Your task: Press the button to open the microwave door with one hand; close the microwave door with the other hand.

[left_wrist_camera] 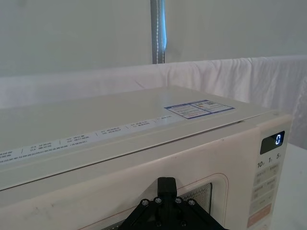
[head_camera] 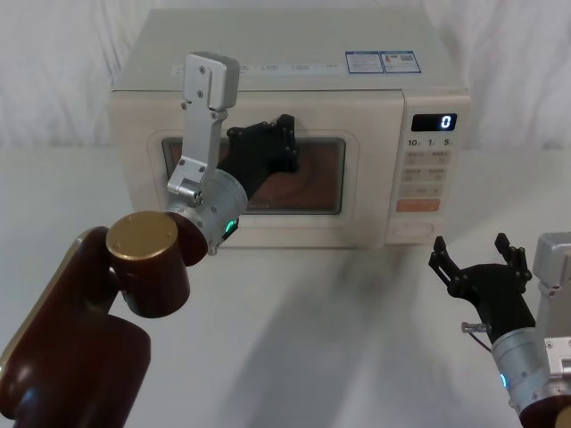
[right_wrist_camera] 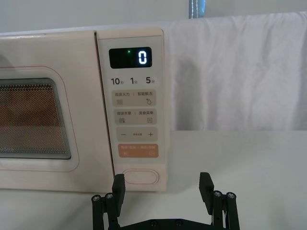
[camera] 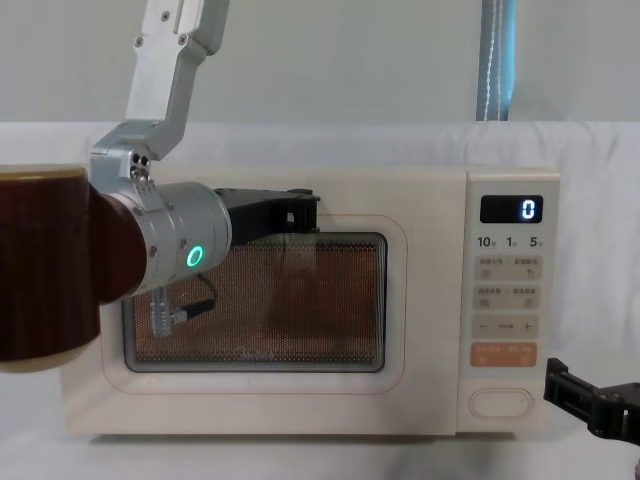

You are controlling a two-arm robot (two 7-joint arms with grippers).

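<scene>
So the microwave (head_camera: 294, 134) is sitting at the far side of the white table (head_camera: 339, 339), facing the robot, and its display (head_camera: 433, 122) is showing a 0. The microwave door (camera: 400, 330) is looking almost closed, not quite flush with the front, taking up the left and middle of the face. The button (right_wrist_camera: 140, 177) is sitting at the very bottom of the control panel (right_wrist_camera: 158, 72) on the right, just under the orange key (right_wrist_camera: 138, 151).

The left gripper (head_camera: 278, 147) is reaching in from the left and hovering right up at the door's window (camera: 330, 300), near the upper edge of the glass. Honestly I can't tell from these angles whether its fingers are apart or together, or whether they're actually touching the door.

The right gripper (head_camera: 478, 257) is hanging low on the right, on the near side of the control panel and clearly apart from it. Its fingers are spread wide with nothing between them, and in the wrist view the button is showing just beyond the gap.
</scene>
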